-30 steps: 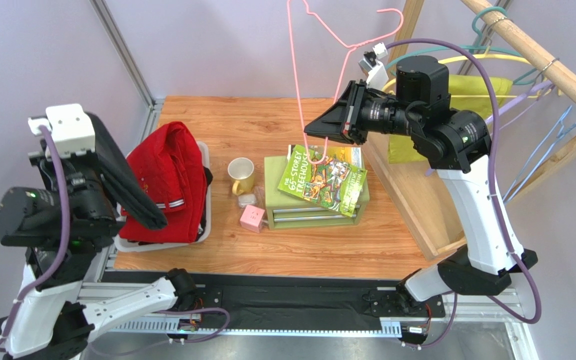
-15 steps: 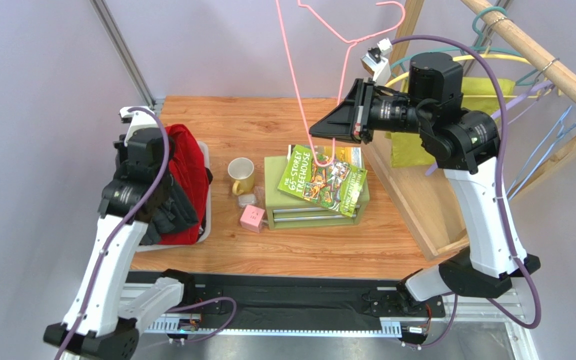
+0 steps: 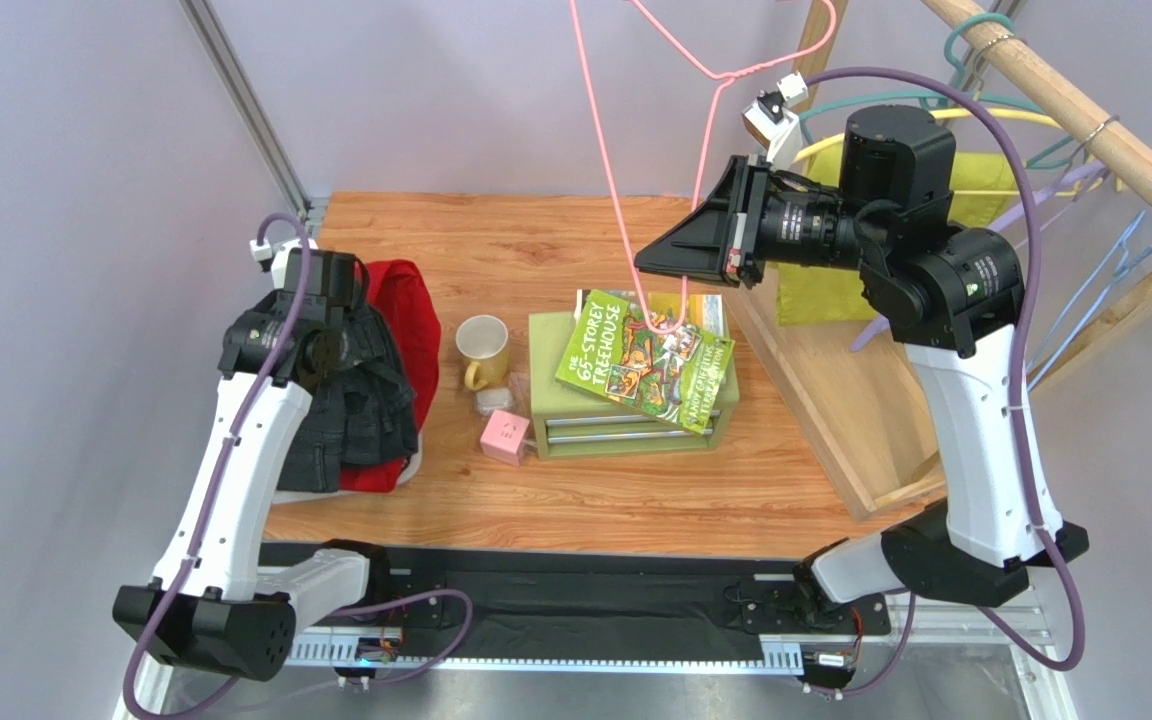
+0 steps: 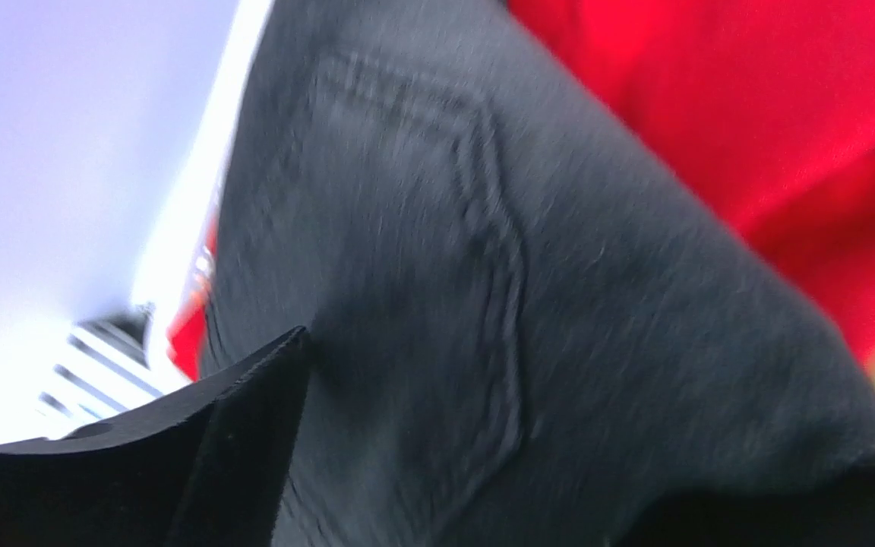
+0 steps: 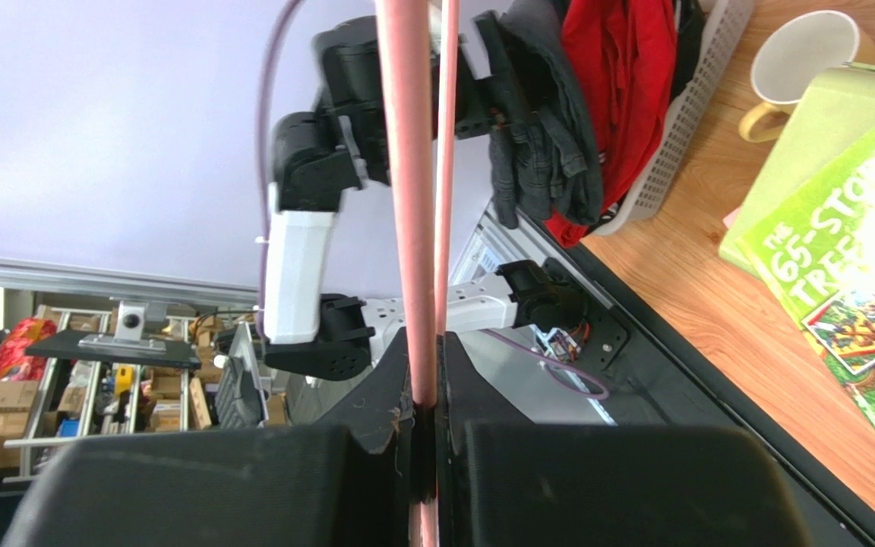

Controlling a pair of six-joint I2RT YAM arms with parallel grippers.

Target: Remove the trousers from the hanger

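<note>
Two garments are at the white basket (image 3: 414, 450) at the left of the wooden table (image 3: 612, 495): dark grey trousers (image 3: 349, 413) hang over red trousers (image 3: 409, 323), and in the left wrist view we see the grey cloth's stitched pocket close up with red fabric behind it. We see the left gripper (image 3: 330, 323) poised directly over this pile, its jaws closed on the grey cloth, holding it. A yellow-green garment (image 3: 898, 225) hangs on the wooden rack (image 3: 1078, 120) at the far right. We find the right gripper (image 5: 425, 427) raised above the table with its jaws clamped on the thin wire of a bare pink hanger (image 3: 657, 150). Below that hanger sit a green box (image 3: 552, 405) with a picture book (image 3: 642, 360) on top, a yellow mug (image 3: 485, 350) beside it and a small pink cube (image 3: 504, 437) near the mug.
</note>
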